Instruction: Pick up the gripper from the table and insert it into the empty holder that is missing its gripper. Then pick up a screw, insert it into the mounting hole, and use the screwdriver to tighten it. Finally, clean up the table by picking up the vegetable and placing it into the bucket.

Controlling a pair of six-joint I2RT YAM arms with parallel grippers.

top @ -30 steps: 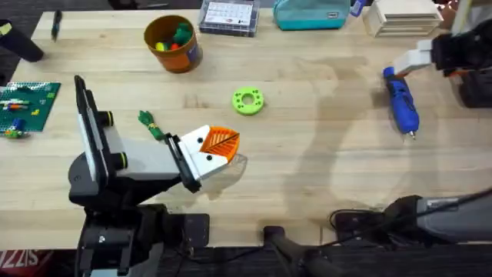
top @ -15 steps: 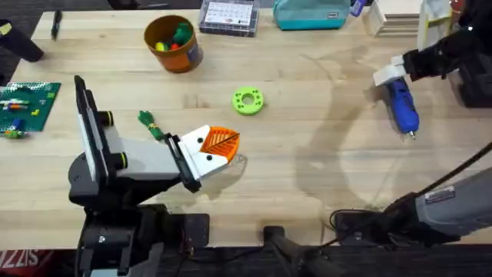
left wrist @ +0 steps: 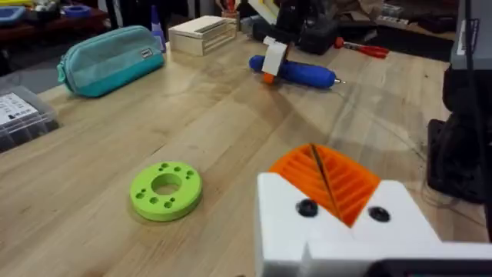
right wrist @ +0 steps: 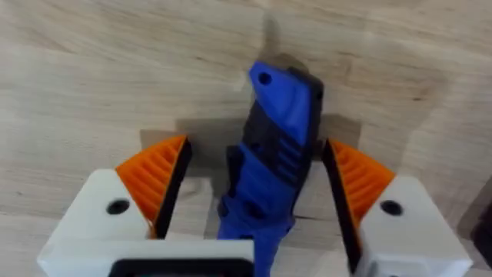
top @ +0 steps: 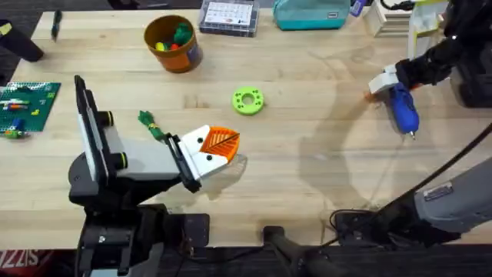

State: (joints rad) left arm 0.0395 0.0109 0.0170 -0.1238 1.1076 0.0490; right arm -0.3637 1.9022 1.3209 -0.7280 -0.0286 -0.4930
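Overhead shows my right gripper [top: 382,82] spread wide astride the screwdriver [top: 403,108] lying at the table's [top: 307,169] far right, left gripper [top: 219,146] closed, legible white lettering on the red item at the bottom-left edge.

Robotics lab: wooden workbench [top: 307,169], parts box [top: 227,17].

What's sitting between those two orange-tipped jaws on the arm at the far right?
The blue-handled screwdriver lies on the table between the right gripper's open jaws, with a gap on each side. The right wrist view shows it.
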